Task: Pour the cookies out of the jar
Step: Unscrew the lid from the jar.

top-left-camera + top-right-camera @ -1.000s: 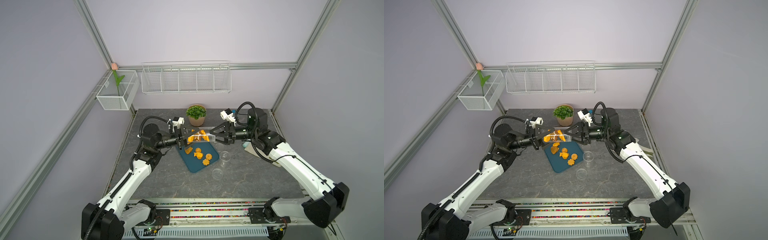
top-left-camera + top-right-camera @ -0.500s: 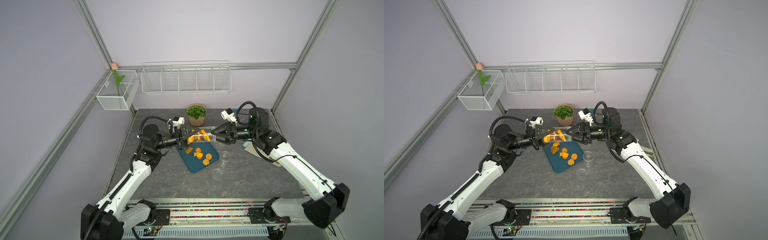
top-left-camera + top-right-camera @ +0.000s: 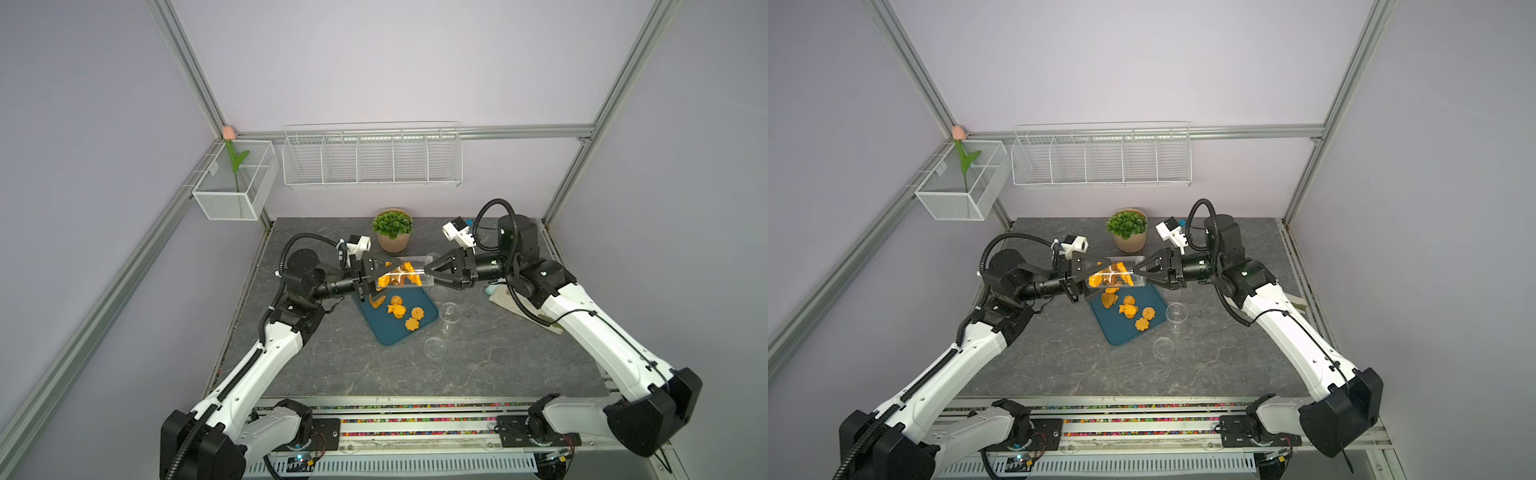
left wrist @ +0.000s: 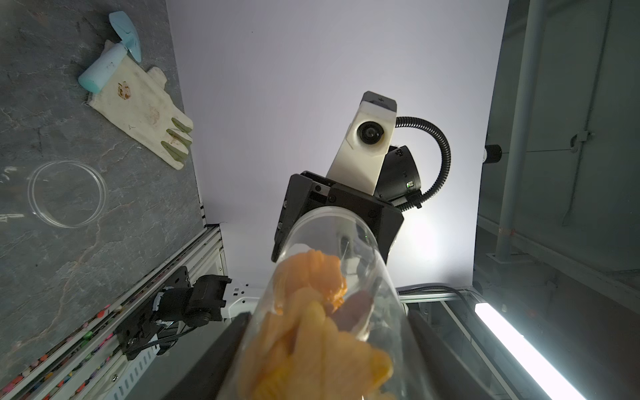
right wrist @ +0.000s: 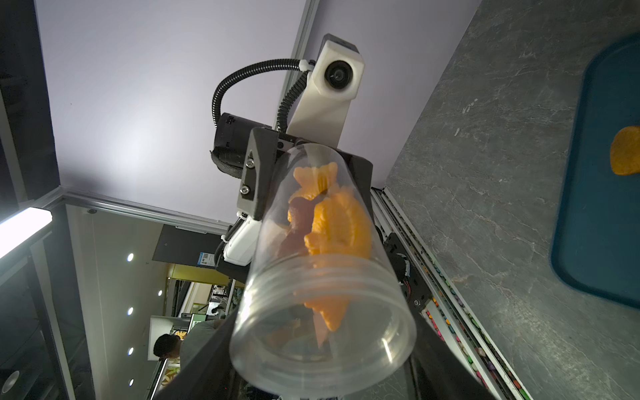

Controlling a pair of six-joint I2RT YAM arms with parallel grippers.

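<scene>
**Jar lying level between both grippers, mouth toward the right one**

Left gripper (image 3: 384,281) pinches the closed bottom end of the clear jar (image 3: 409,274). Its fingers (image 4: 221,356) press against the wall on either side. From there the jar's long axis runs sideways, roughly parallel to the table (image 3: 332,365), straight across to the right gripper (image 3: 430,276). Orange cookies (image 3: 395,277) are heaped in the part nearer the left gripper, and the stretch by the mouth is bare. The threaded mouth faces the right gripper's wrist. That gripper's jaws are drawn in onto the jar at this end, one finger along each side. Beneath the jar, under the left gripper's fingertips, a blue tray (image 3: 390,337) lies on the table with several more cookies on it. Lower down, in front of the right gripper, sit two clear round dishes (image 3: 451,311), off the tray. Beyond the right gripper, under its arm, a stained glove (image 4: 138,104) lies flat.
</scene>
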